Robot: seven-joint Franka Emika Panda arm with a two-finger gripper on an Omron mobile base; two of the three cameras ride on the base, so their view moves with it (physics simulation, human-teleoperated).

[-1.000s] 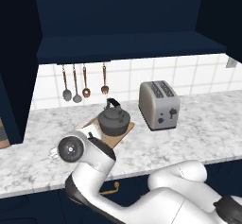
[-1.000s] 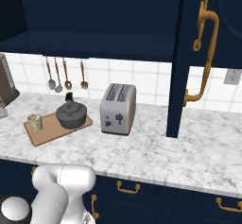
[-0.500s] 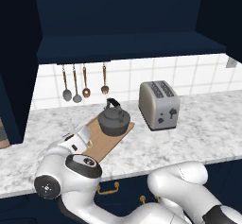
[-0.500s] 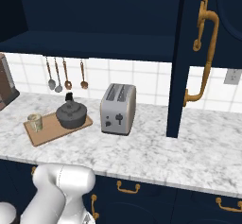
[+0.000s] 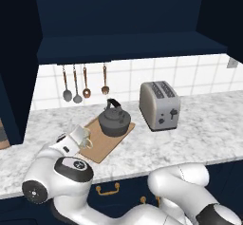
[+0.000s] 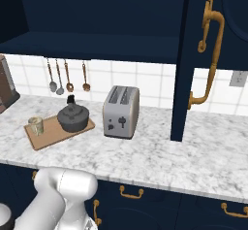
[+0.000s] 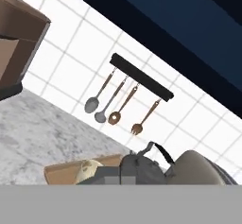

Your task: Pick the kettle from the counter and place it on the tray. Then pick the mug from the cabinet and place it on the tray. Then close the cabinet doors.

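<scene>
1. Cabinet doors remain: the small beige mug (image 6: 35, 125) and squat dark grey kettle (image 6: 73, 117) sit on the light-brown wooden tray (image 6: 53, 136), towards the marbled counter's (image 6: 160, 156) left end.
2. The closed two-finger gripper (image 5: 75, 139) hovers beside the mug.
3. The tall navy door (image 6: 227, 10) stands open on the right. It is probably rigid and light-swinging, best pushed at its long brass handle (image 6: 211, 54).

Worktop (image 6: 160, 151) was marbled stone, polished; tray (image 6: 51, 134) matt wood; toaster (image 6: 121, 112) brushed metal; kettle (image 6: 73, 118) dull dark metal.
</scene>
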